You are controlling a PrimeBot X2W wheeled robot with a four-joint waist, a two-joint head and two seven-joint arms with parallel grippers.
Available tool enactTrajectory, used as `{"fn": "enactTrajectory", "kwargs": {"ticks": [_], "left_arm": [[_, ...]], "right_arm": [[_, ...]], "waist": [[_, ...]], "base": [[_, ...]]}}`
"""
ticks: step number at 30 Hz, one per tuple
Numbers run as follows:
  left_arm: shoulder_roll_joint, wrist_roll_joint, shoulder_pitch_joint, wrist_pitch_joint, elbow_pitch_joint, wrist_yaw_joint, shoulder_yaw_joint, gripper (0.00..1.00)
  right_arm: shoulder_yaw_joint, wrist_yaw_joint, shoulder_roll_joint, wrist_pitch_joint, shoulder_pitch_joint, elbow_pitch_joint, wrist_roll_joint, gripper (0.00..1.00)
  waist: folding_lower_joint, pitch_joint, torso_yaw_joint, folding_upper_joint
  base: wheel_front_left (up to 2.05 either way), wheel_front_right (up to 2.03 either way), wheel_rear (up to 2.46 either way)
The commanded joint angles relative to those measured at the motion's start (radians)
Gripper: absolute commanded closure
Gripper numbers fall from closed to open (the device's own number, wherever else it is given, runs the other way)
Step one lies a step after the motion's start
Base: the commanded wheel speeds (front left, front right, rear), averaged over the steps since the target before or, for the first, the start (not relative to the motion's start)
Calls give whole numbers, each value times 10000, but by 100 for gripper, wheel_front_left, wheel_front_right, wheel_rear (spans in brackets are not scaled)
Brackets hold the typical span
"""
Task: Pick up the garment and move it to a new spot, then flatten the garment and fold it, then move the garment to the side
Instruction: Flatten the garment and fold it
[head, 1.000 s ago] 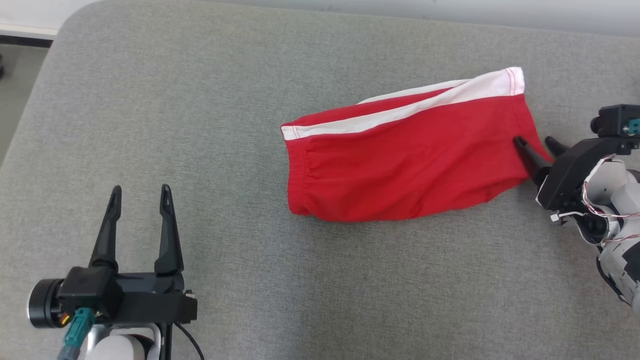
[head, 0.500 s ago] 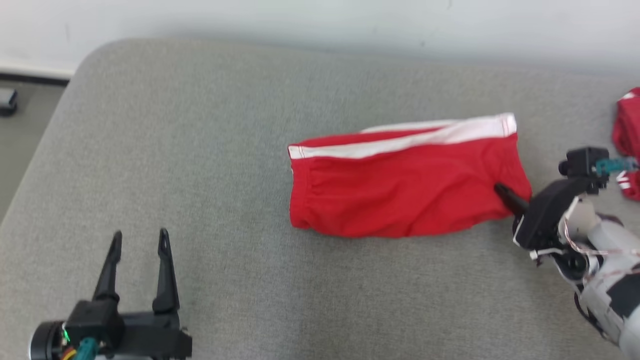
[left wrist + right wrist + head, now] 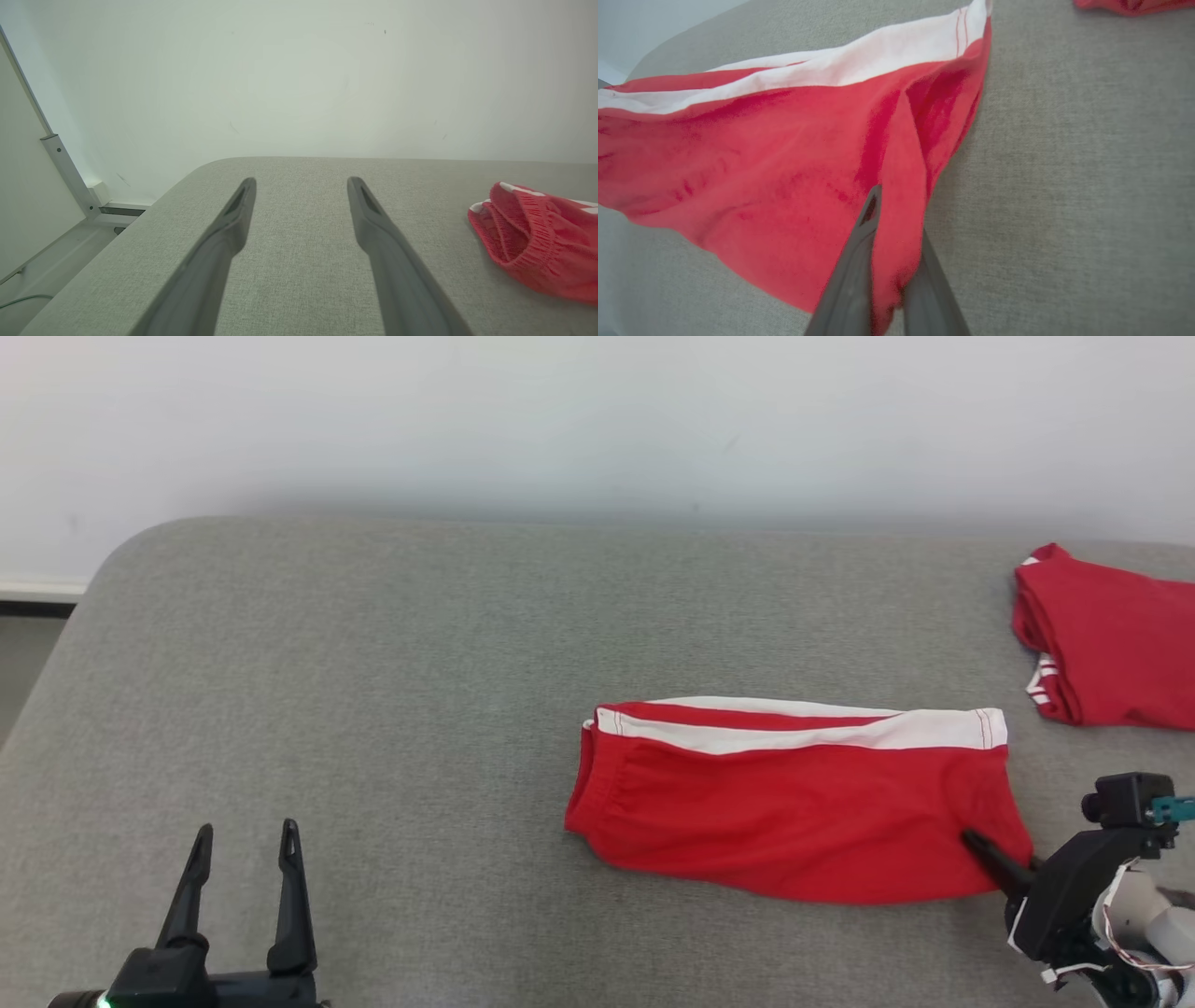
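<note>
- One pair of red shorts [image 3: 794, 812] with a white side stripe lies on the right half of the grey padded table [image 3: 373, 663]. It sits roughly flat in two layers, with the gathered waistband toward the table's middle and the leg hem toward its right end.
- The right gripper [image 3: 977, 846], at the table's right front, is clamped on the shorts. Its jaws pinch a raised ridge of cloth at the near corner of the leg hem, one finger on top and the other hidden under the fold.
- The left gripper [image 3: 246, 831] hovers over the table's left front, jaws wide apart and holding nothing, well apart from the shorts.
- A second red garment [image 3: 1111, 653] lies folded at the table's far right end, apart from the shorts.
- The shorts look like a thin, light knit: limp, not fragile and not slippery.
- Lifted by this one corner, they will probably hang, swing and bunch, and any part dragged across the table's textured cover may catch and wrinkle.
- The elastic waistband looks like the firmest hold, with the hem corners next.
- Flattening will likely need two holds set well apart along one edge.
- One risk is that the pinch has caught only the top layer, so the shorts may open when raised.
</note>
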State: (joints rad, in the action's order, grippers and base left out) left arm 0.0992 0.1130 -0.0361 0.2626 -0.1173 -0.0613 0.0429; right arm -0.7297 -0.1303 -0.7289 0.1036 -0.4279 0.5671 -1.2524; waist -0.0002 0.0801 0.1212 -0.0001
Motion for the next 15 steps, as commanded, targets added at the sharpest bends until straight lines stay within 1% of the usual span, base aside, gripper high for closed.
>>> {"fn": "enactTrajectory", "kwargs": {"ticks": [1,4,8,9,15], "left_arm": [[48,-16,193,26,30,55,73,0],[104,-85,244,28,97,100,180,0],[121,-106,342,26,188,149,252,0],[119,-121,313,26,239,138,245,0],[99,-279,-24,28,118,37,-30,0]], "right_arm": [[72,1,-116,-131,25,2,220,0],[317,1,-107,-433,-175,116,621,0],[383,1,96,-191,-656,618,1390,0],[461,1,417,1,-946,976,1582,0],[363,1,911,660,-1626,2476,2373,0]], "waist": [[2,-153,-278,1],[2,-191,-365,1],[2,-174,-341,1],[2,-111,-280,1],[2,86,58,1]], "base": [[0,0,0],[0,0,0],[0,0,0],[0,0,0],[0,0,0]]}}
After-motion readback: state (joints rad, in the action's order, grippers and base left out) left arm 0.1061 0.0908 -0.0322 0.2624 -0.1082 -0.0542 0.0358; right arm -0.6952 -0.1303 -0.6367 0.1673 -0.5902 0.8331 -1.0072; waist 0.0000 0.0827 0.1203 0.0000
